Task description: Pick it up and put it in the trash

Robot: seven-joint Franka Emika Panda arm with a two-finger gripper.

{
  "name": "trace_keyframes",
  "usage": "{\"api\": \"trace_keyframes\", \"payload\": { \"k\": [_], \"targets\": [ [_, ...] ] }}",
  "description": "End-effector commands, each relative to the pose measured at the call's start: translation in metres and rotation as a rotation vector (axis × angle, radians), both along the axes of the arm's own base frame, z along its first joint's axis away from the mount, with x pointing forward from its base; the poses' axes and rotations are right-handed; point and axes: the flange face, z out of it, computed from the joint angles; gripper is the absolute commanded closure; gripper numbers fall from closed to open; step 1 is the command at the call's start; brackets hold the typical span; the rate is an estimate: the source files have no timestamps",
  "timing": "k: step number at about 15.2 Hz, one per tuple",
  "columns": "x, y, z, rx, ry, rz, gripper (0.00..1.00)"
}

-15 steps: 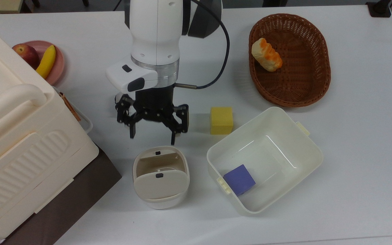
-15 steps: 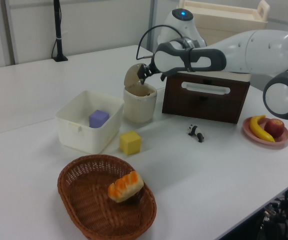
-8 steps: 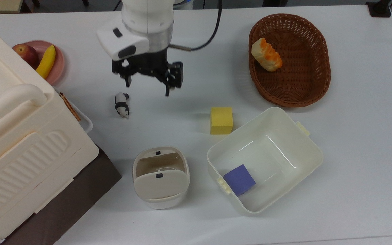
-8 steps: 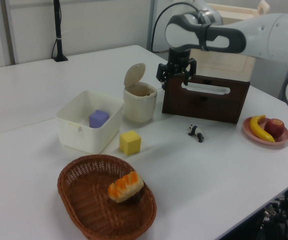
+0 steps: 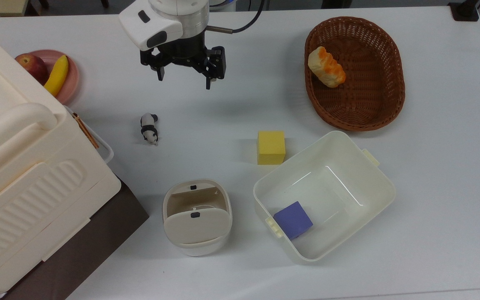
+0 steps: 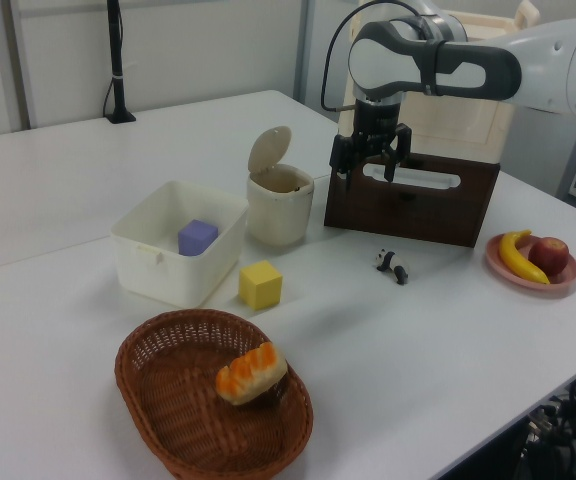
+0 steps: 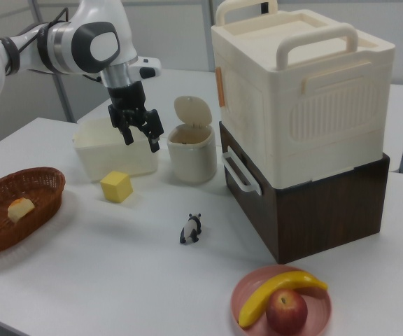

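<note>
One trash, two cubes, one open tool.

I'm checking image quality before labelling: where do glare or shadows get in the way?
Top view: thin glare streaks on the white tub's inner walls; a soft shadow lies on the table below the end effector. Left view: the basket's interior is dark around the bread. Right view: even light, faint shadow under the panda figurine.

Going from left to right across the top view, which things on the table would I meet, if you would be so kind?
Cream box → panda figurine → trash bin → yellow cube → white tub.
</note>
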Motion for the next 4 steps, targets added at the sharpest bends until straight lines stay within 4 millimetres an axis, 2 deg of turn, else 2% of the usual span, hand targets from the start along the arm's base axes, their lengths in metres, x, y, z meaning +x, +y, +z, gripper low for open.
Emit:
{"api": "trace_keyframes", "payload": {
  "k": [1, 4],
  "targets": [
    [-0.0106, 0.0036, -0.0001, 0.039, 0.009, 0.009, 0.00],
    [-0.0112, 0.0075, -0.0024, 0.041, 0.018, 0.012, 0.00]
  ]
}}
